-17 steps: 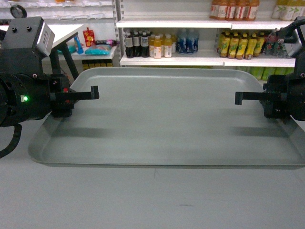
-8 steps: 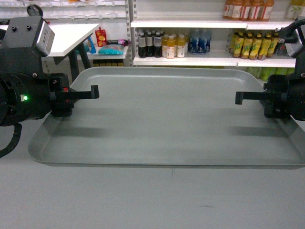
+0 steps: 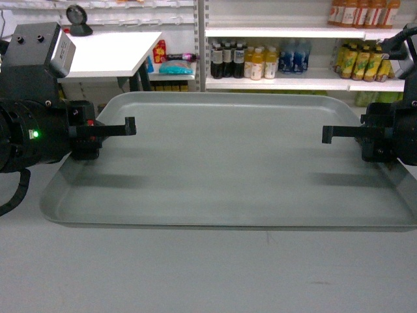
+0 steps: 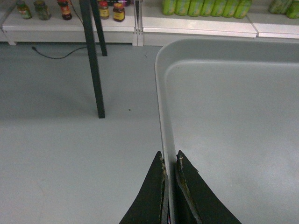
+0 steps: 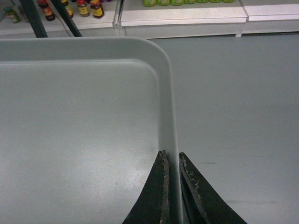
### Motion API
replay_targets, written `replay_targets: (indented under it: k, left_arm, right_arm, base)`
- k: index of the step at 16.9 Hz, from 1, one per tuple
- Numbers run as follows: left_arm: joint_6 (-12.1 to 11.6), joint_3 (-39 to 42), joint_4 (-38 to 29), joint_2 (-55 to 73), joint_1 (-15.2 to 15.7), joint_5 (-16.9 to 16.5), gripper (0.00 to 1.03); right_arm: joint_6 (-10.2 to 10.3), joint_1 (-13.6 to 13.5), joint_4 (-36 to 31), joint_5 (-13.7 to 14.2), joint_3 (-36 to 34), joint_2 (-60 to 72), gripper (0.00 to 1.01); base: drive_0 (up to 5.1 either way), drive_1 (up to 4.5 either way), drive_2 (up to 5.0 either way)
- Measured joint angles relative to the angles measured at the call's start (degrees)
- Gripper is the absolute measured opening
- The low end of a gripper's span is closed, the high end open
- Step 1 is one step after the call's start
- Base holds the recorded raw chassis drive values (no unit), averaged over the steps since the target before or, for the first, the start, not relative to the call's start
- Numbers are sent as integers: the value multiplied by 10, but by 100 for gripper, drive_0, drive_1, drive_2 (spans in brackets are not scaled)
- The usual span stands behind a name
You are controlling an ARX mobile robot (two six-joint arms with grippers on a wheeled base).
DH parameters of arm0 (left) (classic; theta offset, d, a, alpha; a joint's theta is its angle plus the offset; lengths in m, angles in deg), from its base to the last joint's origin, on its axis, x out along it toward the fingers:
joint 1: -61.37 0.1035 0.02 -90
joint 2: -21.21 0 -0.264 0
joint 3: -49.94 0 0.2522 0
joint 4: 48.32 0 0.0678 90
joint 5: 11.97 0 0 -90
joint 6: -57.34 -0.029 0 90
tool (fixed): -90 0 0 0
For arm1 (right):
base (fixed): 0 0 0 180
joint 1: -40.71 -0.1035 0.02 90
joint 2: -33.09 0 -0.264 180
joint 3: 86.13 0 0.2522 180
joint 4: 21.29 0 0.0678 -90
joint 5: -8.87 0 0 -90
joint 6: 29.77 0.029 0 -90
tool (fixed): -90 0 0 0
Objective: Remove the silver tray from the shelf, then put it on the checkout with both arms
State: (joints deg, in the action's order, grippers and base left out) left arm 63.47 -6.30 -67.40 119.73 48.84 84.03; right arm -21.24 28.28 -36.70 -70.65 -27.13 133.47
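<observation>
Behind your tray you've got store shelves (image 3: 306, 81) stocked with rows of bottles (image 3: 260, 62), plus a white desk (image 3: 107, 52) at back left with a round black object (image 3: 78, 18) on it (probably a scanner, too small to be sure). Dark desk legs (image 4: 93, 60) and jars on a low shelf show in the left wrist view. Nothing sits between the tray and that desk.

One silver tray (image 3: 228, 163), empty, held level over grey floor (image 4: 56, 140) between your two arms. Left tool (image 4: 169, 161) is clamped on the tray's left rim, one finger outside, one inside. Right tool (image 5: 170, 158) is clamped the same way on the right rim. In the head view both tools reach inward over the tray's short sides, facing each other.
</observation>
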Motion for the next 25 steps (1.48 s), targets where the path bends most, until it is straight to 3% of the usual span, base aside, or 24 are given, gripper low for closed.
replay_targets:
  k: [25]
  left_arm:
    - [-1, 0, 0, 0, 0, 0, 4]
  right_arm:
    - [0, -3, 0, 2, 0, 0, 3]
  base:
    - [-502, 243, 243]
